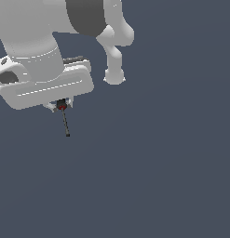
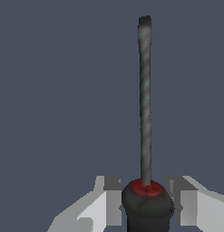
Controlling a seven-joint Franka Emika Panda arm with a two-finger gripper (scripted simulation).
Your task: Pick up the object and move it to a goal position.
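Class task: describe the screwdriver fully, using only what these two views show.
The screwdriver is small and slim, with a rounded black handle topped by a red collar and a thin dark, metal-looking shaft ending in a blunt tip. The white gripper has a finger on each side of the handle. In the exterior view the shaft points down below the gripper.

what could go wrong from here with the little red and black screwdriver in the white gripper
The white gripper holds the small red-and-black-handled screwdriver only by its handle end, so it might pivot or slip during the move. Its thin dark metal shaft sticks out well beyond the fingers and could strike something first.
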